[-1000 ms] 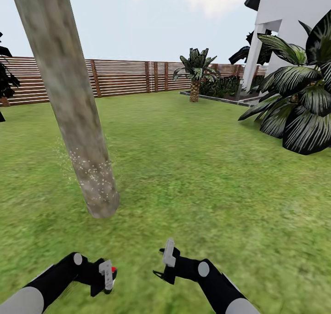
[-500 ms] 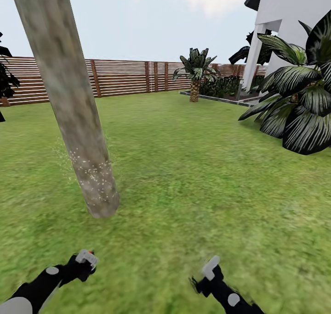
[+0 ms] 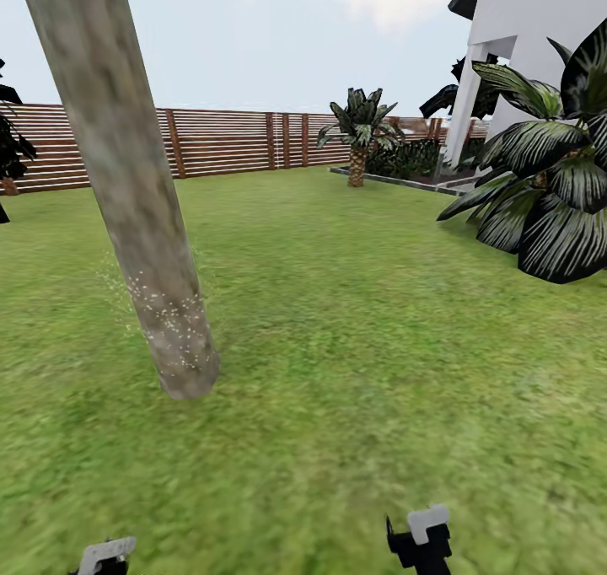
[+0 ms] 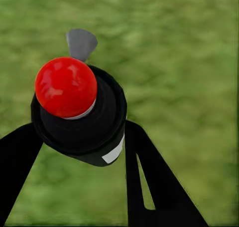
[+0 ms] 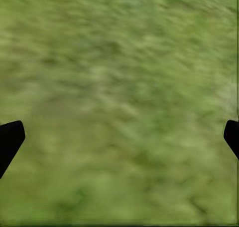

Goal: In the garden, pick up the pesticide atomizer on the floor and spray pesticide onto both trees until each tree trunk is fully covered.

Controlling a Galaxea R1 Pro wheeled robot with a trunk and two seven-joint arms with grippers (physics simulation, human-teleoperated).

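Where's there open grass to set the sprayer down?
Widest open lawn: between the tree trunk and the striped-leaf plant, running back to the fence. Grass under the empty right claw is bare too. Crowded: around the plant and trunk base. The left claw holds the atomizer.

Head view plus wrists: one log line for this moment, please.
left gripper: shut on pesticide atomizer | right gripper: open, over grass | tree trunk: white specks low down
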